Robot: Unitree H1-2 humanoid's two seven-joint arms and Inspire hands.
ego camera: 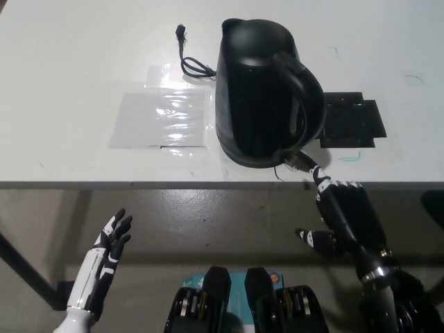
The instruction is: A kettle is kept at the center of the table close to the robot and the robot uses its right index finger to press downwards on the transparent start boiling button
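Observation:
A black kettle stands on the white table, near its front edge at the centre. At the foot of its handle sits a small clear button. My black right hand is just in front of the table edge, one finger stretched up so its tip reaches the button; whether it touches is unclear. The other fingers are curled and the thumb sticks out left. My white left hand rests low at the left, below the table, fingers spread and holding nothing.
The kettle's black cord and plug lie behind it to the left. A clear plastic sheet is taped left of the kettle, and a black mat lies to its right. The grey floor shows below the table edge.

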